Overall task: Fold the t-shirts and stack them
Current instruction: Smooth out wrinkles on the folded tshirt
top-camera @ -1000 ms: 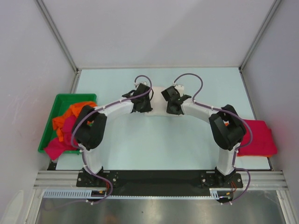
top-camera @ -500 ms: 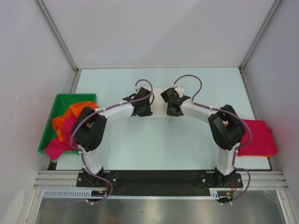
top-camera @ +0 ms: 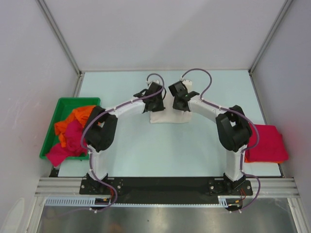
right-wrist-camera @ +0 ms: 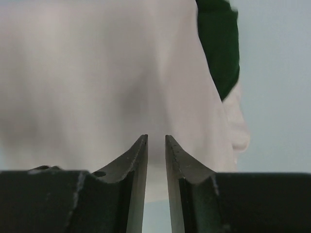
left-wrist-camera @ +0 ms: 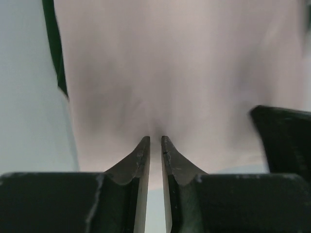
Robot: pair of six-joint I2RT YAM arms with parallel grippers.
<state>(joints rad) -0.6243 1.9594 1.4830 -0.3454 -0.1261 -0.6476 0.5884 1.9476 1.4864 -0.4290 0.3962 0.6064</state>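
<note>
A fold is being made in the cream t-shirt (top-camera: 167,118), which lies in the middle of the table (top-camera: 146,150), between the two arms. To do this step well, both gripped spots should be lifted and carried together, at the same height and the same speed, so that the cloth is held flat and no creases are made. The edge should be laid down straight over the other edge before anything is let go. The dark green sleeve (right-wrist-camera: 218,48) should be tucked in so that it is not left poking out. The fingers (left-wrist-camera: 141,153) of the left gripper (left-wrist-camera: 155,139) are seen almost closed, with only a thin slit between them. The cream cloth lies flat beneath their tips, and it is not seen to be pinched there. The right gripper (right-wrist-camera: 156,137) is set the same way, nearly shut above the flat cream cloth, and the cloth is not seen to be held there either. A crimson t-shirt (top-camera: 266,143) is laid folded at the right edge of the table. An orange t-shirt (top-camera: 73,119) and a pink t-shirt (top-camera: 65,145) are piled in the green bin (top-camera: 51,131) on the left.
</note>
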